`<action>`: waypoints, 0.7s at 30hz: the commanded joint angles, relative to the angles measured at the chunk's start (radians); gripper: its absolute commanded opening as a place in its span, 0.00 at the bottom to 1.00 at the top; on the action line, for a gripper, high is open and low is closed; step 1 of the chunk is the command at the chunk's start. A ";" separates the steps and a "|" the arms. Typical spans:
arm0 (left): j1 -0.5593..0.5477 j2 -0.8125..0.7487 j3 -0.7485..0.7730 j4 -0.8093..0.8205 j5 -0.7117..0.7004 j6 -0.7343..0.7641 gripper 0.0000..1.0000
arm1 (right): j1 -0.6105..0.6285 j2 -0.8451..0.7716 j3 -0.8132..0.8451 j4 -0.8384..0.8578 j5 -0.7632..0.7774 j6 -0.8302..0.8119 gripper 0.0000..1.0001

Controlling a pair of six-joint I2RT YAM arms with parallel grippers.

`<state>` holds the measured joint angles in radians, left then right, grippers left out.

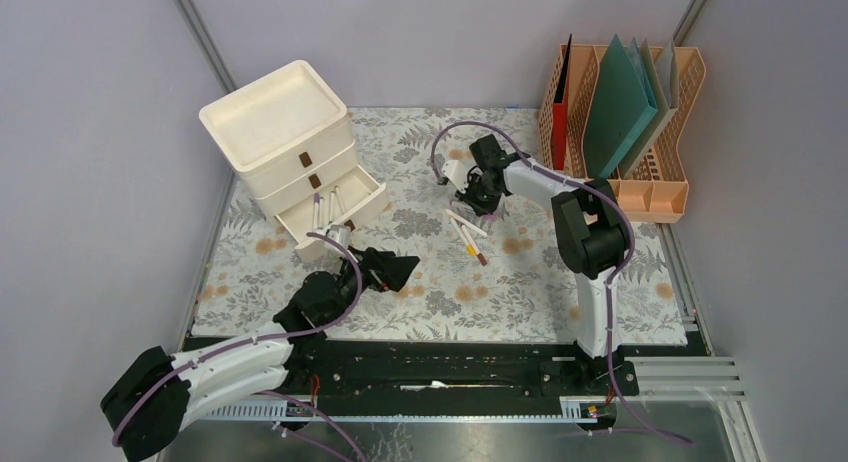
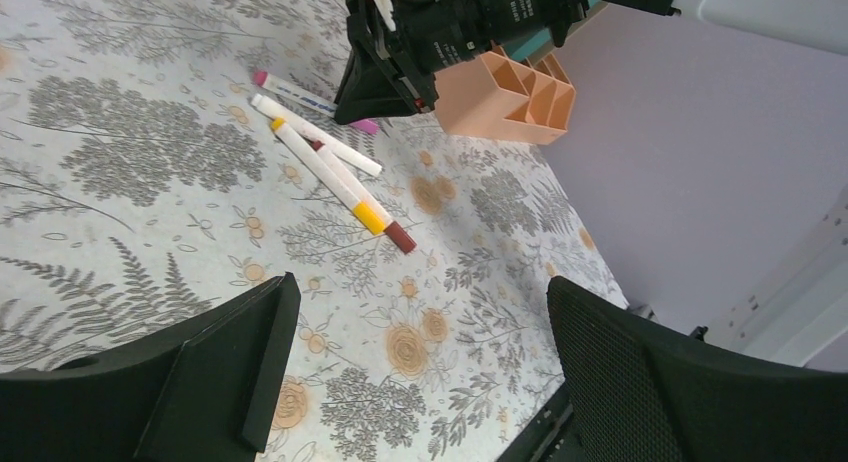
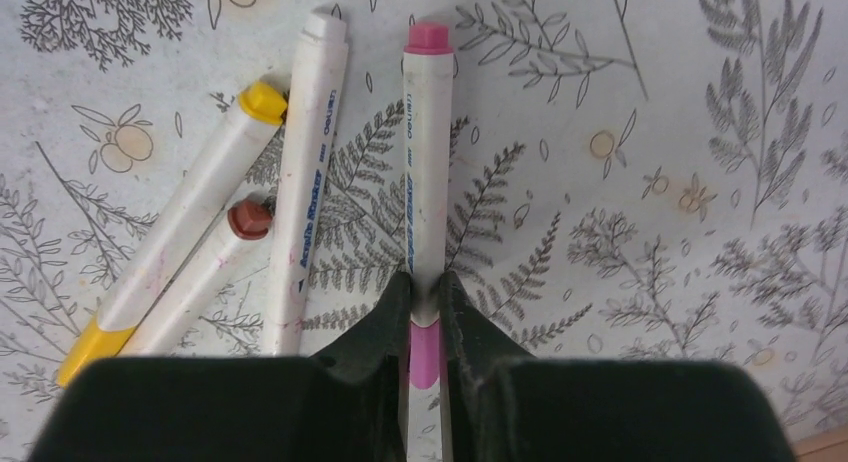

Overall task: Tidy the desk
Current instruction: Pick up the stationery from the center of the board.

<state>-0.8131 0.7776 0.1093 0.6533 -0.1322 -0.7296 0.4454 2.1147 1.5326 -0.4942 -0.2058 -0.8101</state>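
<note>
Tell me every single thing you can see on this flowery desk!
pale grey leaf-print cloth desk: one, under everything.
white plastic three-tier drawer unit: one, back left, bottom drawer open.
white markers inside it: at least two.
pink-capped white marker: one, centre.
loose white markers: three, capped yellow, brown, white, beside it.
peach plastic file rack: one, back right.
flat folders: three, red, green, grey, in rack.
left gripper: black, open, near the drawer.
right gripper: black, shut on pink-capped marker.

Three markers (image 3: 305, 172) crowd the pink marker (image 3: 428, 182) beside the right claw (image 3: 425, 282).
</note>
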 commanded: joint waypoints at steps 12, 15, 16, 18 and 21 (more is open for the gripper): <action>-0.003 0.219 0.024 0.363 0.111 -0.126 0.99 | -0.025 -0.314 -0.182 -0.051 -0.227 0.294 0.00; -0.003 0.288 0.041 0.429 0.115 -0.145 0.99 | -0.026 -0.383 -0.243 -0.056 -0.391 0.332 0.00; -0.003 0.314 0.048 0.454 0.117 -0.150 0.99 | -0.025 -0.404 -0.262 -0.053 -0.451 0.345 0.00; -0.003 0.373 0.063 0.513 0.120 -0.159 0.99 | -0.025 -0.440 -0.304 -0.037 -0.567 0.362 0.00; -0.003 0.470 0.092 0.619 0.115 -0.169 0.99 | -0.031 -0.473 -0.347 -0.004 -0.702 0.383 0.00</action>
<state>-0.8131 1.1614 0.1387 1.0496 -0.0311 -0.8715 0.4194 1.7000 1.2308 -0.5205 -0.6369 -0.4858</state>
